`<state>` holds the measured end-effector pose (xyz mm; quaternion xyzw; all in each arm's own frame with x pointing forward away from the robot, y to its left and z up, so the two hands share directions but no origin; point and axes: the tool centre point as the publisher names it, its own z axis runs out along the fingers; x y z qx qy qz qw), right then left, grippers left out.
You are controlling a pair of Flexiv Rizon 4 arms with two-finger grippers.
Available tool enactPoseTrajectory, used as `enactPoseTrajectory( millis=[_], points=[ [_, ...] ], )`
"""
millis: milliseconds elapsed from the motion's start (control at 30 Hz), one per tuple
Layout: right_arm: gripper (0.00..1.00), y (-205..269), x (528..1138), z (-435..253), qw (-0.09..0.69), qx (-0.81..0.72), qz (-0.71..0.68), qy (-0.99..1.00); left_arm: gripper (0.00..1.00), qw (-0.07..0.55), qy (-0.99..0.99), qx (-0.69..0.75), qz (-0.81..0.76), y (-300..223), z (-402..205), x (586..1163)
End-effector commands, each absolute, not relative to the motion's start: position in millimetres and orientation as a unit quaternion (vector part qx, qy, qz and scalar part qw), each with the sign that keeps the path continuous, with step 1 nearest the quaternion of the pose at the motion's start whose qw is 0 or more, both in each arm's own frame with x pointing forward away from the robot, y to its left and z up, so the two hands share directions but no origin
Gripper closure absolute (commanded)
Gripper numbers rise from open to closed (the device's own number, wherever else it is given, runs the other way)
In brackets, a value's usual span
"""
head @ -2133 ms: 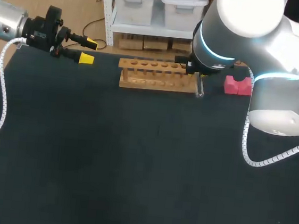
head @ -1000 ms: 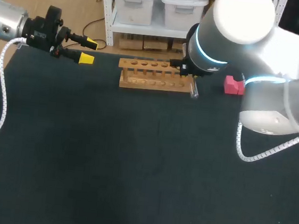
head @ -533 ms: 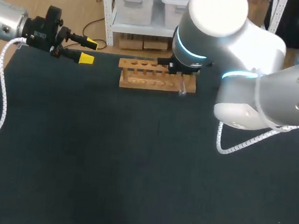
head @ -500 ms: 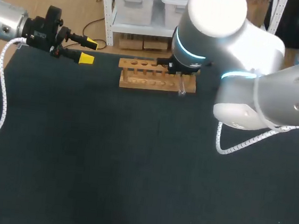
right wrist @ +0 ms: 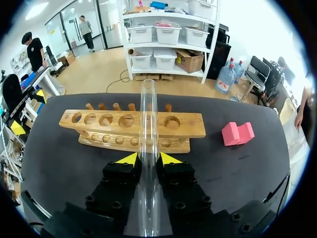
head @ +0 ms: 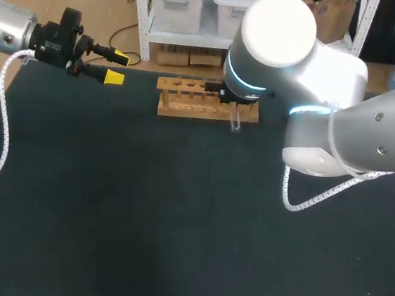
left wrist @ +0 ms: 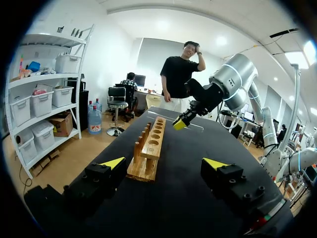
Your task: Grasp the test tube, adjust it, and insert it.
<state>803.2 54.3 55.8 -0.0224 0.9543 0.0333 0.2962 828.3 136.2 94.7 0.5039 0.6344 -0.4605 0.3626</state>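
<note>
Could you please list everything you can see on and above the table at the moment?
test tube: one, clear, held between the right gripper's fingers, close to the rack
rack: one, light wood with a row of holes, near the middle of the table's far edge
block: one, pink, on the table to the right of the rack, apart from it
table: one, black top
left gripper: one, black with yellow tips, open and empty, over the table's far left corner
right gripper: one, black with yellow tips, shut on the test tube, by the rack
</note>
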Motion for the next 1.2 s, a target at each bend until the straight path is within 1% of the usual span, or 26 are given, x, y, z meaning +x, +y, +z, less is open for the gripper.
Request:
enactPoseTrajectory(
  millis=[33, 1200],
  points=[
    [1.00, 52.3, 802.6, 52.5, 0.303, -0.021, 0.034, 0.952, 0.00, 0.363, 0.634, 0.504, -0.460, 136.5, 94.0, 828.5],
    [1.00, 48.9, 807.5, 27.5, 0.262, -0.048, 0.053, 0.962, 0.00, 0.363, 0.634, 0.504, -0.460, 136.5, 94.0, 828.5]
  ],
)
